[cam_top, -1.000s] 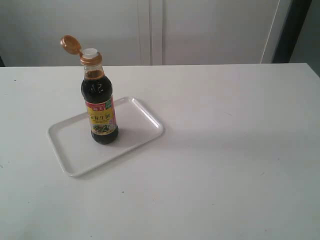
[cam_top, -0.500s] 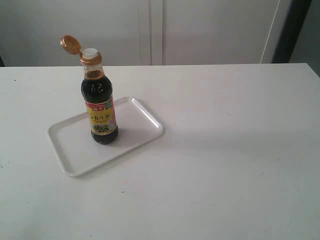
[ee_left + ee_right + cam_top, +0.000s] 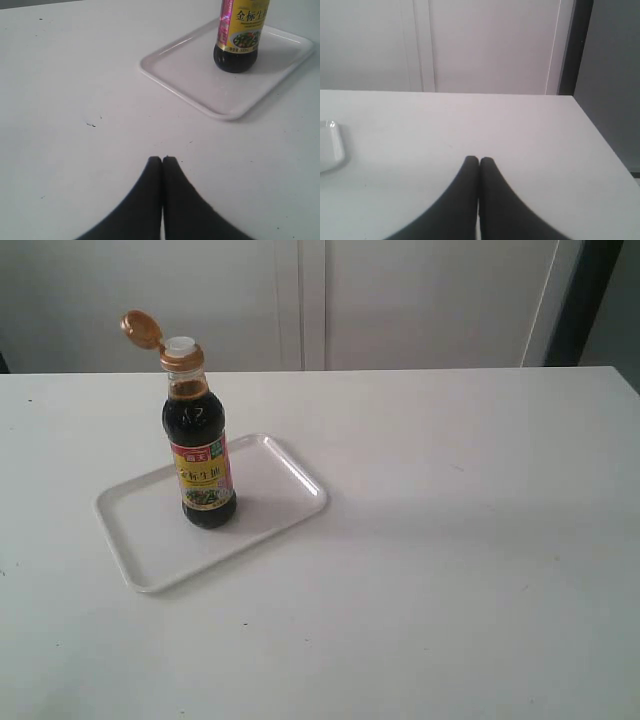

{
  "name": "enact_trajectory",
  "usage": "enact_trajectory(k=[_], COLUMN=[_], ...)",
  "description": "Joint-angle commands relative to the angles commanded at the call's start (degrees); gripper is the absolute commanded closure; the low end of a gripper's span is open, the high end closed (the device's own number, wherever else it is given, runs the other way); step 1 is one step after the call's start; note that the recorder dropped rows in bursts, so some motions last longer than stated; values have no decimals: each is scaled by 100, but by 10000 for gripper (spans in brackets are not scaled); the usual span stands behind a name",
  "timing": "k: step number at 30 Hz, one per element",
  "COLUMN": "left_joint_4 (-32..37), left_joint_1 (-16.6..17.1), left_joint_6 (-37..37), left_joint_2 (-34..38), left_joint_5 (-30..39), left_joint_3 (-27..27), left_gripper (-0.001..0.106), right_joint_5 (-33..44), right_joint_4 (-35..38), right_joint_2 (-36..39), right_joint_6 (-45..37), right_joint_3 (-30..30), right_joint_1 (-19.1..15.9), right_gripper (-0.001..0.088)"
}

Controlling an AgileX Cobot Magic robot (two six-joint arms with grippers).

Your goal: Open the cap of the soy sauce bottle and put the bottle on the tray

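The soy sauce bottle (image 3: 200, 455) stands upright on the white tray (image 3: 270, 510), left of the table's middle in the exterior view. Its copper-orange cap (image 3: 141, 328) is flipped open, hanging off the neck, and the white pour spout (image 3: 181, 344) is bare. The left wrist view shows the bottle's lower half (image 3: 241, 35) on the tray (image 3: 200, 90), well away from my left gripper (image 3: 162, 159), which is shut on nothing over bare table. My right gripper (image 3: 479, 159) is shut and empty too; one tray corner (image 3: 330, 145) shows at its frame edge. Neither gripper appears in the exterior view.
The white table (image 3: 450, 540) runs to a back edge against white cabinet doors (image 3: 300, 300). Its right edge (image 3: 600, 135) drops off beside a dark vertical strip (image 3: 585, 300).
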Motion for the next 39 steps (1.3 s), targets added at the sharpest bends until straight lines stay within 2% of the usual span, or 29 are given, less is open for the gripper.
enact_trajectory(k=[10, 16, 39], left_joint_4=[0, 0, 0], left_joint_1=[0, 0, 0], left_joint_6=[0, 0, 0], left_joint_2=[0, 0, 0], left_joint_5=[0, 0, 0], left_joint_3=[0, 0, 0], left_gripper=[1053, 1053, 1053], right_joint_5=[-21, 240, 239], right_joint_4=[0, 0, 0], right_joint_2=[-260, -260, -260], right_joint_6=[0, 0, 2], right_joint_3=[584, 584, 584], right_joint_1=[0, 0, 0], right_gripper=[868, 868, 868])
